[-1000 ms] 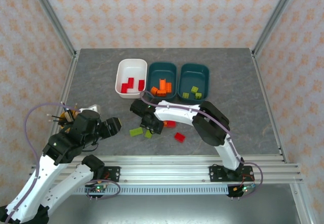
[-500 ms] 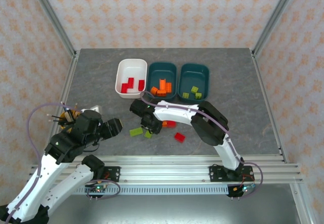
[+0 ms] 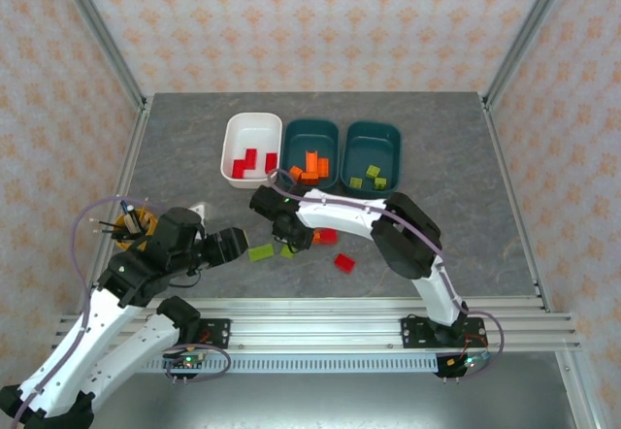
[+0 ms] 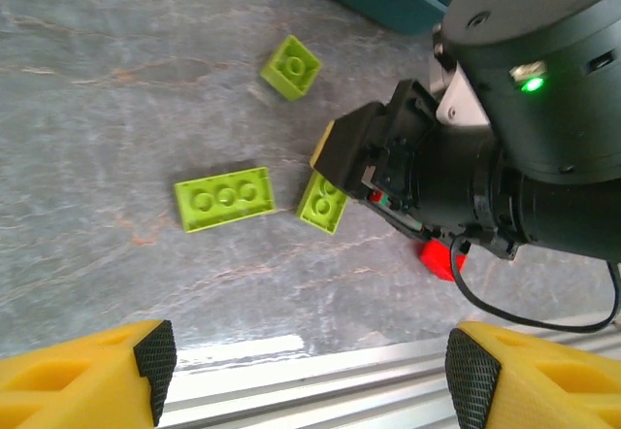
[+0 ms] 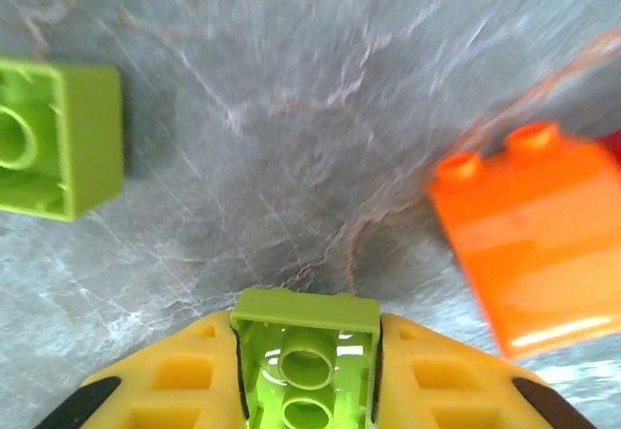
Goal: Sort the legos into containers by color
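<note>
Now, right gripper (image 5: 306,382) clamps a lime lego (image 5: 306,324); left gripper (image 4: 310,366) stands apart.

lime brick (image 5: 306,337), orange brick (image 5: 529,245), grey marbled table (image 5: 291,109)

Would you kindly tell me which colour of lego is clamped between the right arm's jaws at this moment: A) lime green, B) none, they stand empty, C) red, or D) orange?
A: in the right wrist view a lime green brick sits squeezed between the two yellow jaws, hollow underside toward the camera, while an orange brick lies apart from them.
</note>
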`<action>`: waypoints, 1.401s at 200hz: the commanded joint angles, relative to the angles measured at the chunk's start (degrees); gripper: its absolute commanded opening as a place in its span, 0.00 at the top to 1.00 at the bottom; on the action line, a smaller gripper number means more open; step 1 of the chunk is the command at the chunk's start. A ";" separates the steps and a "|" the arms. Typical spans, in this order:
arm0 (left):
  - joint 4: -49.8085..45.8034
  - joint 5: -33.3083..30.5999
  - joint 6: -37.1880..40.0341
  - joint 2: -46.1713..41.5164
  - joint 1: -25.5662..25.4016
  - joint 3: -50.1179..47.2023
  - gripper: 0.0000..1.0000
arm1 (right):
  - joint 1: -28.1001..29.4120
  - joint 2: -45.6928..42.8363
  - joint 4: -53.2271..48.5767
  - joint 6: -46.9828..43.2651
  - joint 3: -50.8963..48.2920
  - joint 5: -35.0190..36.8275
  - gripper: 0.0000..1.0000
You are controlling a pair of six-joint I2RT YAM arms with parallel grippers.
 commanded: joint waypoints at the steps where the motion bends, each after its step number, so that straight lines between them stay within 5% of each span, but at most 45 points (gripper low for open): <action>1: 6.88 4.15 -0.70 2.97 -0.55 -0.10 0.23 | -2.90 -6.94 -4.58 -5.02 2.73 5.46 0.73; 39: 13.34 4.44 -1.25 10.52 -0.90 3.76 0.23 | -10.95 -13.12 -8.41 -15.33 3.93 8.08 0.72; 67: 18.18 3.30 -1.13 18.10 -3.11 7.75 0.23 | -20.74 -14.41 -7.89 -24.68 4.36 3.69 0.72; 128: 23.00 -2.38 -0.54 34.56 -10.50 16.30 0.23 | -35.81 -0.13 -9.83 -38.40 16.84 -6.78 0.73; 194: 21.07 -5.61 -0.88 47.75 -15.25 23.46 0.25 | -39.19 15.23 -14.21 -40.28 30.29 -9.68 0.67; 224: 18.42 -6.11 0.93 51.94 -16.97 24.97 0.28 | -39.60 17.40 -14.93 -40.05 31.69 -10.84 0.54; 280: 11.48 -4.29 18.70 59.44 -19.10 31.38 0.31 | -39.57 7.76 -14.19 -40.36 31.20 -11.98 0.44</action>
